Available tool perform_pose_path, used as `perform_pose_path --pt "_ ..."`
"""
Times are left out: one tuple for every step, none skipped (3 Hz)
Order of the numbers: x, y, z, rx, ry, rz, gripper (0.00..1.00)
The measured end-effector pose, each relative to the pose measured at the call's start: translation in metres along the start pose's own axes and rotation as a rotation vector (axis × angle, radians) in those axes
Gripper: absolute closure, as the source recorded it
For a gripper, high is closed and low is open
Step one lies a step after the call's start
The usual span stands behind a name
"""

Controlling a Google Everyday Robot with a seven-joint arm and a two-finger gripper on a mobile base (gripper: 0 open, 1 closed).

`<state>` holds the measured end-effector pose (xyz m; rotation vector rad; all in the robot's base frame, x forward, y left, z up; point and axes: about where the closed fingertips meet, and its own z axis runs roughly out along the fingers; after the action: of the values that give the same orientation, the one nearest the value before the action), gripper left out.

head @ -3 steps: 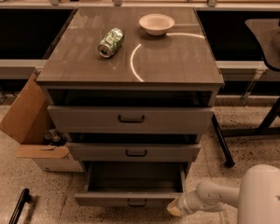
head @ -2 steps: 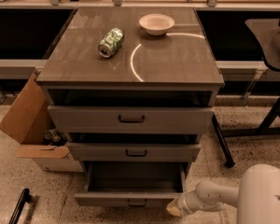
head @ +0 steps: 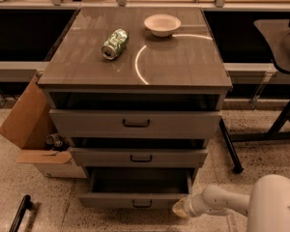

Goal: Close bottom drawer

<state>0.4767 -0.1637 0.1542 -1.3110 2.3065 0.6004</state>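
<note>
The bottom drawer point(head: 135, 199) is the slimmest of three grey-brown fronts, with a small black bar handle point(head: 142, 204) at its centre. It stands pulled out furthest, its dark inside showing. My gripper point(head: 180, 208) is at the end of the white arm point(head: 217, 201), low at the drawer's front right corner, touching or nearly touching the front panel. The middle drawer point(head: 137, 157) and the top drawer point(head: 135, 123) also stand partly out.
A green can point(head: 115, 43) lies on its side and a white bowl point(head: 162, 24) stands on the cabinet top point(head: 183, 62). An open cardboard box point(head: 31, 134) sits on the floor at the left. A black table leg point(head: 229, 146) stands at the right.
</note>
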Motion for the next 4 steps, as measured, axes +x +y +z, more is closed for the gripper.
perform_pose_path --pt "-0.009 -0.025 0.001 0.038 -0.030 -0.087 1.00" --pt "-0.020 -0.049 -0.002 0.094 -0.066 -0.137 1.00" --pt "-0.029 -0.067 -0.002 0.135 -0.091 -0.160 1.00" --pt "-0.036 -0.084 0.004 0.163 -0.100 -0.154 1.00"
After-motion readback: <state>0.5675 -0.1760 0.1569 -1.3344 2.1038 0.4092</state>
